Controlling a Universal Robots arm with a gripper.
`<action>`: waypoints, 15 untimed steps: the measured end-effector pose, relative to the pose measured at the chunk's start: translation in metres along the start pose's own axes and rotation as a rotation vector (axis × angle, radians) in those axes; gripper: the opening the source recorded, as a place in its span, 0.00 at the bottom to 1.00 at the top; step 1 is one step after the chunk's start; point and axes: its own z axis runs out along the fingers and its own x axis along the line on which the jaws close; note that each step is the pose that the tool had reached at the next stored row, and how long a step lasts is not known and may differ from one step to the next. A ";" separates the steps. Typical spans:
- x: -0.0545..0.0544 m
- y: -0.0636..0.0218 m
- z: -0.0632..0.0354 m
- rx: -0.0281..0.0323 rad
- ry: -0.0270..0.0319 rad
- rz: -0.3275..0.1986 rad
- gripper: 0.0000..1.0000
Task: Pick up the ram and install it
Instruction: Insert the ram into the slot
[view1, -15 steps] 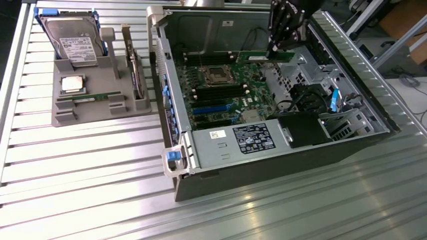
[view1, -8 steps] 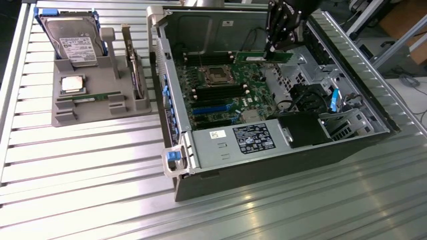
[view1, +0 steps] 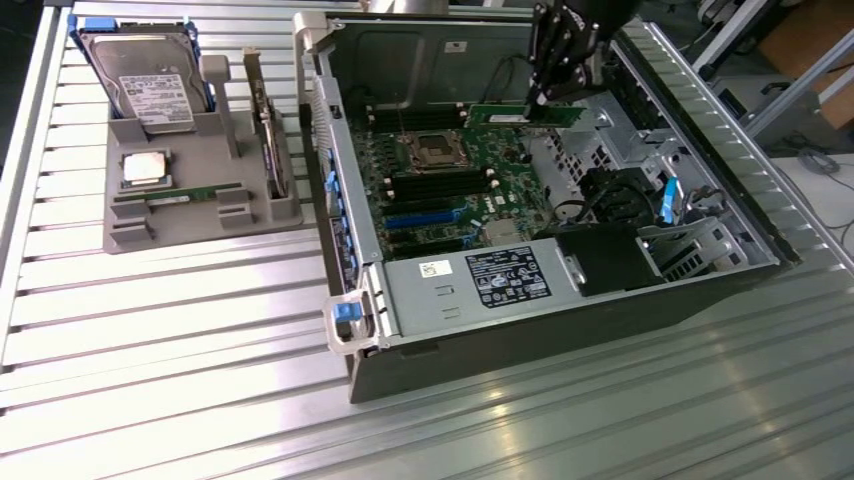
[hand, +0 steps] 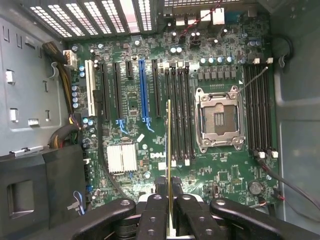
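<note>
1. Your gripper (hand: 170, 215) is pinching the ram (hand: 170, 145) betw. narrow fingers (hand: 152, 220), and the stick is sticking out past the tips, over the motherboard (hand: 135, 115).
2. Prob. light, thin, stiff, fragile – you're clamping flat faces, contacts away from fingers.

Holds the ram (hand: 170, 145) edge-on in the gripper (hand: 170, 192), fingers (hand: 154, 212) pressed on both faces; hangs it above the motherboard (hand: 227, 176), lined up along the black memory slots (hand: 180, 115) just beside the empty CPU socket (hand: 220, 120); shows a second slot bank (hand: 260, 110) on the socket's other side; blue slot (hand: 143, 90) and silver heatsink (hand: 121, 158) beyond the ram from the socket.
</note>
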 end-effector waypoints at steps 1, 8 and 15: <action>0.000 0.0003 0.0002 0.0000 0.0000 0.000 0.14; 0.000 0.0028 0.0010 0.0000 0.0001 0.001 0.14; 0.000 0.0058 0.0021 0.0000 0.0004 0.001 0.14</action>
